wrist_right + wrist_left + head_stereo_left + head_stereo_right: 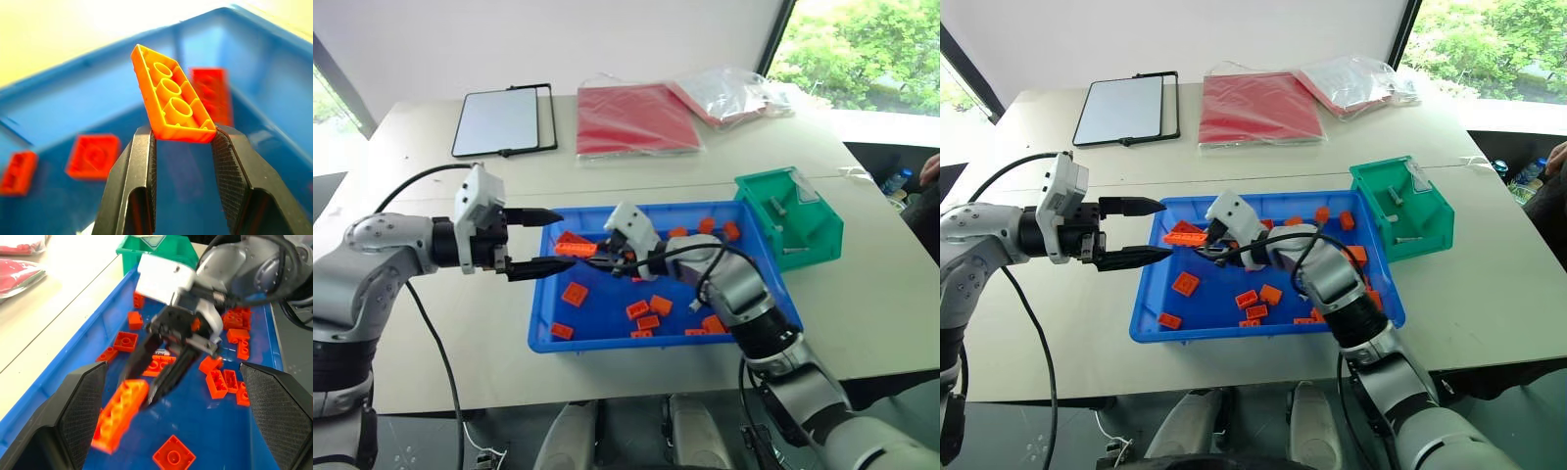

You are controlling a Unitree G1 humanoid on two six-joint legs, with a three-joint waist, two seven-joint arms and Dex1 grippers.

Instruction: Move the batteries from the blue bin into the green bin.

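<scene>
While ribbed claw (182, 139) pinches hollow-tubed orange brick (171, 95), blue bin (58, 105) glossy.

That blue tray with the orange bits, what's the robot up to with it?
The robot's right hand is pinching a long orange brick by its end, over the left part of the blue bin. Its left hand hovers open by the bin's left rim, holding nothing. More orange bricks lie scattered in the bin. The green bin stands at its far right corner with a few batteries already inside.
</scene>
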